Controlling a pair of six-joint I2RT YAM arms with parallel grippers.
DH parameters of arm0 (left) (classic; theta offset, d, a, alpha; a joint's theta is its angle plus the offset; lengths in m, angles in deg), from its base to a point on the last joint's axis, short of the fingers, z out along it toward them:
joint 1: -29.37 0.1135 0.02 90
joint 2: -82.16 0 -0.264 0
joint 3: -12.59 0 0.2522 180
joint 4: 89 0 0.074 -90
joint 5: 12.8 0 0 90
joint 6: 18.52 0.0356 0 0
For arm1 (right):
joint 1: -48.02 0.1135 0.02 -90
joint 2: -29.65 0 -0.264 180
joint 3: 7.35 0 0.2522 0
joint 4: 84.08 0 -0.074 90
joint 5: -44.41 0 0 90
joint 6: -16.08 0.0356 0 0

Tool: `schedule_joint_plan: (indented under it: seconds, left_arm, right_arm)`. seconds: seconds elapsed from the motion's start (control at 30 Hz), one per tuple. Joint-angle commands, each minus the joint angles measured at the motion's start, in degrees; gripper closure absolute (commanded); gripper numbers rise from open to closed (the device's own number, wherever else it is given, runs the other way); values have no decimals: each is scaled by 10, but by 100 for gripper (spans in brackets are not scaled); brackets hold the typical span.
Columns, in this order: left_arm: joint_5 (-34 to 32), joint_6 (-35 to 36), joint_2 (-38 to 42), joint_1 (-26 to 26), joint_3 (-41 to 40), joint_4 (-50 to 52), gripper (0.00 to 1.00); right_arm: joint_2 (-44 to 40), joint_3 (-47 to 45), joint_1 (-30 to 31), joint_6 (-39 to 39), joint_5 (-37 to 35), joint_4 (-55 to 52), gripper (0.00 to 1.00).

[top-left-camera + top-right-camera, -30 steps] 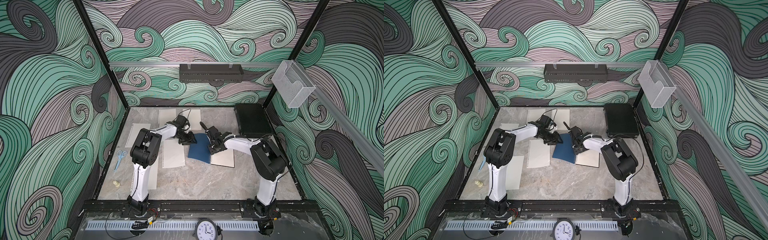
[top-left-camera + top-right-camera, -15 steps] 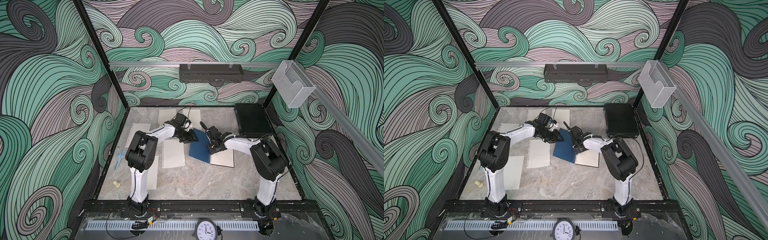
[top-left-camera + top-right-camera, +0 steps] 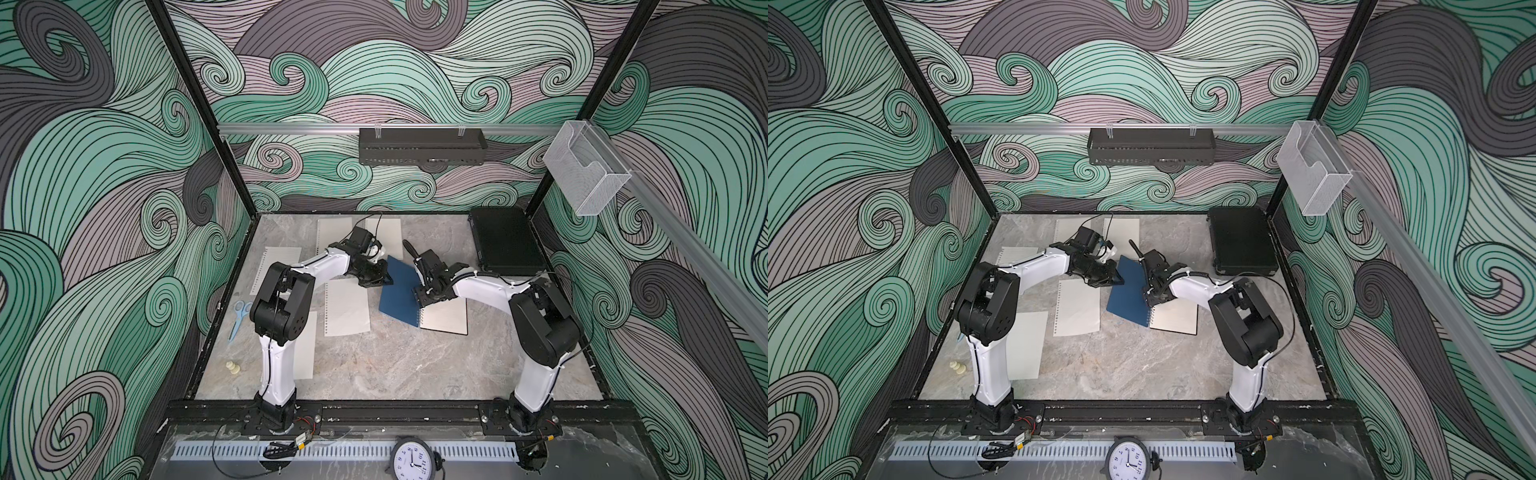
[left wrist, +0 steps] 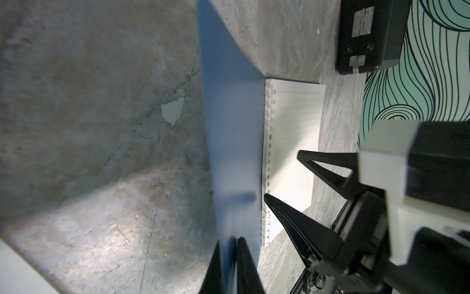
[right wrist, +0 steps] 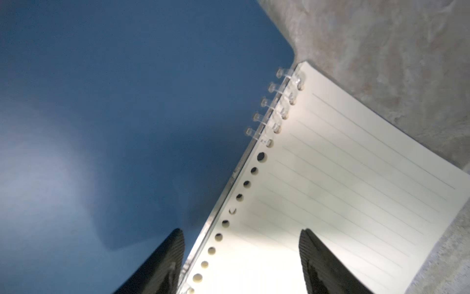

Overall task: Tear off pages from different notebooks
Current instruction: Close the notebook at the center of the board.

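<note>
Left gripper [image 4: 229, 241] was clenched on the free edge of the dark blue cover [image 3: 398, 295]. The right gripper [image 5: 241, 230] was released, its fingers spread to either side of the spiral binding [image 5: 269, 109], one over the cover and one over the cream lined page [image 5: 356, 178]. Whether those fingertips touched the paper could not be told.

Nearest the front rail stood a round clock [image 3: 411, 459]. On the marble table [image 3: 395, 365], a plain cream sheet [image 3: 1025, 345] lay partly under the left arm's upright link. Two small pale pieces [image 3: 232, 368] sat by the left edge, with blue-handled scissors [image 3: 237, 318] just beyond them. Toward the middle lay a punched sheet [image 3: 347, 307], just beside the cover.

The notebook [image 3: 1129, 295] lay open at mid-table between the two arms, with its cover turned toward the left arm and its page toward the right arm.

Farther back, a white lined sheet [image 3: 280, 259] lay near the left edge. Two more punched sheets [image 3: 332, 232] lay side by side at the rear, partly hidden by the left wrist; whether these were bound or loose could not be told. A flat black case [image 3: 505, 245] occupied the far right corner.
</note>
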Motion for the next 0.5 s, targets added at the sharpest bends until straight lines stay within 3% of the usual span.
schedule_joint_plan:
  seconds: [0.0,0.17,0.23,0.3,0.47]
  left_arm:
    - [3,7,28,-3,0,7,91]
    - [9,7,33,-5,0,8,83]
    - [11,8,36,-7,-2,8,70]
    - [12,10,40,-10,0,10,63]
    - [24,19,46,-23,7,14,59]
  right_arm:
    - [-43,-15,-13,17,9,3,22]
    - [-85,-50,-54,42,36,25,16]
    - [-98,-65,-77,50,53,34,15]
    - [-108,-80,-95,58,64,39,14]
    - [-137,-114,-136,70,80,54,14]
